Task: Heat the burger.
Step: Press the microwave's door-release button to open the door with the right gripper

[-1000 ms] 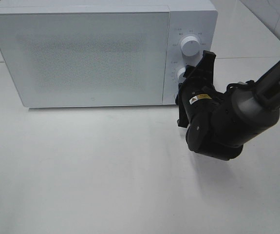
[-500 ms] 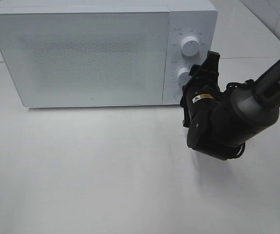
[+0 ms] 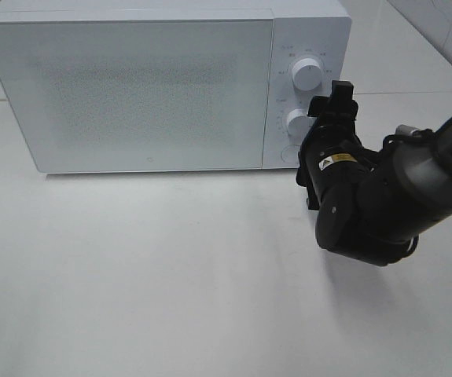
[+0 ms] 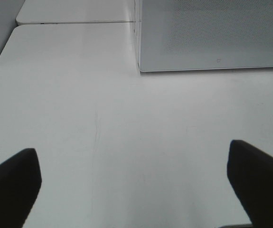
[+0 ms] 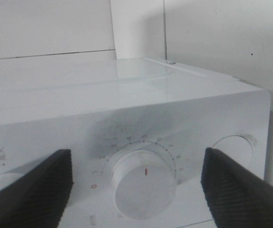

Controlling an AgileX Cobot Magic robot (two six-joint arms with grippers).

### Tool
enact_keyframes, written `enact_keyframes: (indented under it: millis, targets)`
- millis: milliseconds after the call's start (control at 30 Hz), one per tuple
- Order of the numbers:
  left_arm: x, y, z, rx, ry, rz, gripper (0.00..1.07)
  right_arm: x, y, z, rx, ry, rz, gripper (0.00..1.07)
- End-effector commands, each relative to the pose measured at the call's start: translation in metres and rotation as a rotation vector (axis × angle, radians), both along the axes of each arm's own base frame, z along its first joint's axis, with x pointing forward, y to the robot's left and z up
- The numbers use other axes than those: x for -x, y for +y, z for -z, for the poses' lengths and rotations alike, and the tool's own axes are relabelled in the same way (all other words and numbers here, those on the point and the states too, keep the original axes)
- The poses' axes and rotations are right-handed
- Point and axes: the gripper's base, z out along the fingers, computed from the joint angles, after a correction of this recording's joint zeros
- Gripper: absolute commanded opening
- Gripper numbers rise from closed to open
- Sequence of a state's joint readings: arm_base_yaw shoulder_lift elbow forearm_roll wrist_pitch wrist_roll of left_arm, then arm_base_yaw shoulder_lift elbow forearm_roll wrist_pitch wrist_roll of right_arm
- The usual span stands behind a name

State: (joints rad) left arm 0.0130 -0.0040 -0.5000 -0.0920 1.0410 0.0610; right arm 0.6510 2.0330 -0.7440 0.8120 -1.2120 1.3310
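- Left wrist view: left gripper [image 4: 131,147] hangs over the near table [image 4: 103,95], fingers spread wide.
- Right gripper [image 5: 136,156], fingers spread, stands either side of the lower knob [image 5: 143,187], clear of it.
- Microwave [image 3: 131,86], far, door shut.
- Burger: cannot tell where; no view shows it.

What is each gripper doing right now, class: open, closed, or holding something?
Left gripper: open, holding nothing.
Right gripper: open, one finger on either side of a dial, not gripping it.
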Motion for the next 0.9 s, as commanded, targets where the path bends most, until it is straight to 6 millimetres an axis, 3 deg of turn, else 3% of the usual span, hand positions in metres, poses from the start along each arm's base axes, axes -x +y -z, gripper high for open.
enact_keyframes:
  millis: [33, 400, 467, 567, 633, 700, 900]
  targets:
    - [0.003, 0.000, 0.001, 0.000, -0.022, -0.003, 1.00, 0.012, -0.001, -0.012, 0.062, -0.056, -0.084, 0.76]
    - [0.003, 0.000, 0.001, 0.000, -0.022, -0.003, 1.00, 0.035, -0.001, -0.026, 0.249, 0.059, -0.313, 0.76]
    - [0.003, 0.000, 0.001, 0.000, -0.022, -0.003, 1.00, 0.045, -0.001, -0.035, 0.406, 0.131, -0.427, 0.76]
    - [0.003, 0.000, 0.001, 0.000, -0.022, -0.003, 1.00, 0.047, 0.000, -0.038, 0.458, 0.146, -0.462, 0.76]
    - [0.003, 0.000, 0.001, 0.000, -0.022, -0.003, 1.00, 0.057, 0.000, -0.048, 0.660, 0.188, -0.606, 0.76]
    - [0.003, 0.000, 0.001, 0.000, -0.022, -0.003, 1.00, 0.059, 0.000, -0.051, 0.707, 0.200, -0.644, 0.76]
    - [0.003, 0.000, 0.001, 0.000, -0.022, -0.003, 1.00, 0.068, -0.018, -0.065, 0.960, 0.252, -0.850, 0.76]
